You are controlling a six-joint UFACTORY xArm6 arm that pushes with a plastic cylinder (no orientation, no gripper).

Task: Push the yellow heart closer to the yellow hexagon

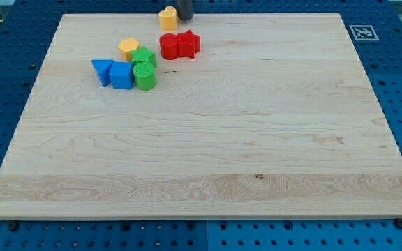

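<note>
A yellow block that looks like the heart (167, 17) sits at the board's top edge, left of the view's centre. My tip (185, 17) stands right beside it on its right side, touching or nearly touching it. The yellow hexagon (128, 48) lies lower and to the left, at the top of a cluster of blocks. Two red blocks lie below the heart, to the right of the hexagon.
A red round block (169, 46) and a red star (189, 43) touch each other. A green star (144, 58) and a green cylinder (145, 75) sit just below the hexagon. A blue triangle (102, 70) and a blue cube (121, 75) lie left of them. The wooden board (222, 153) rests on a blue pegboard.
</note>
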